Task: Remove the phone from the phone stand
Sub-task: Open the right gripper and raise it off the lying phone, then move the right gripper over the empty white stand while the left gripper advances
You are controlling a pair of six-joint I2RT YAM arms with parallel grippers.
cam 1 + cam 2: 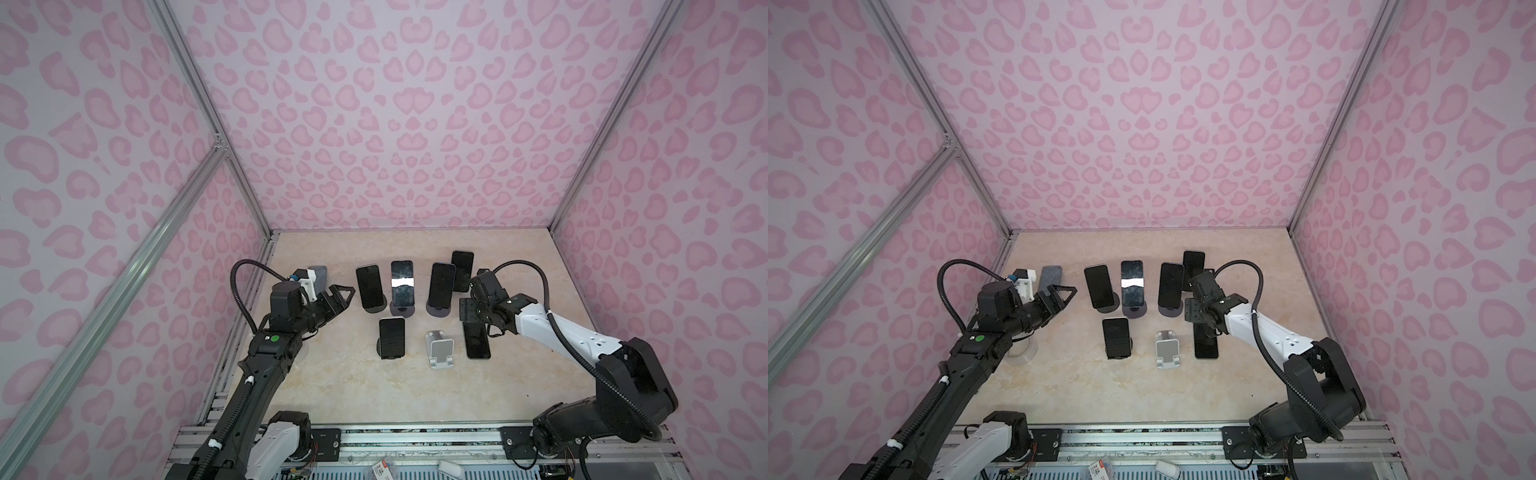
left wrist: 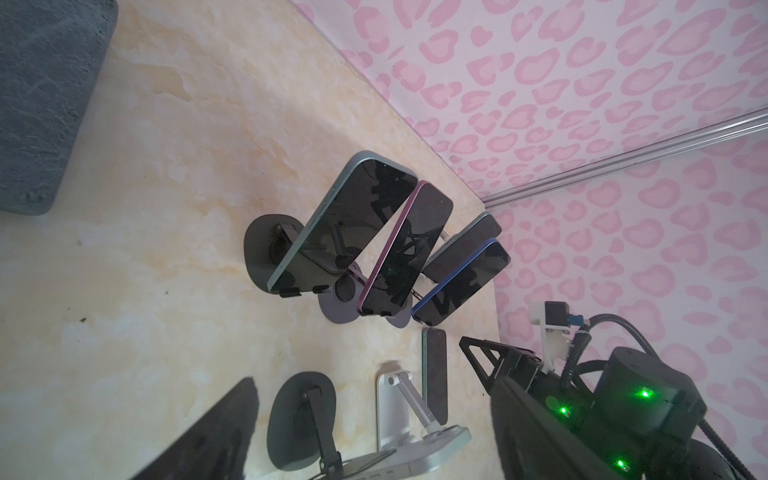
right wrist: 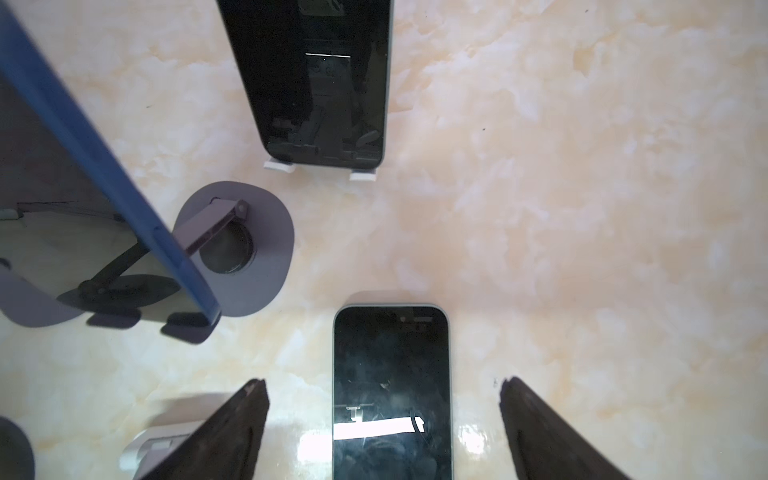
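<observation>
Over on the left, the left gripper [image 1: 348, 294] hung above the table [image 1: 332, 395], turned on its side, its fingers [image 2: 216, 432] apart with nothing between them, and a grey pad [image 1: 319, 275] lay on the table just behind it. Moving along the back, a row of propped phones [image 1: 402, 282] leaned on their stands, screens black, the far-right one set a little further back. Nearer the front, a smaller phone [image 1: 392, 337] sat propped on its own dark stand. Next to it, the white phone stand [image 1: 439, 348] stood bare. And there was the phone [image 1: 478, 347], lying flat and screen-up on the table, just to the right of that stand. The right gripper [image 3: 381, 380] hovered directly over it, fingers [image 3: 232, 432] spread wide on either side, with a clear gap to the phone's edges and no contact at all.
</observation>
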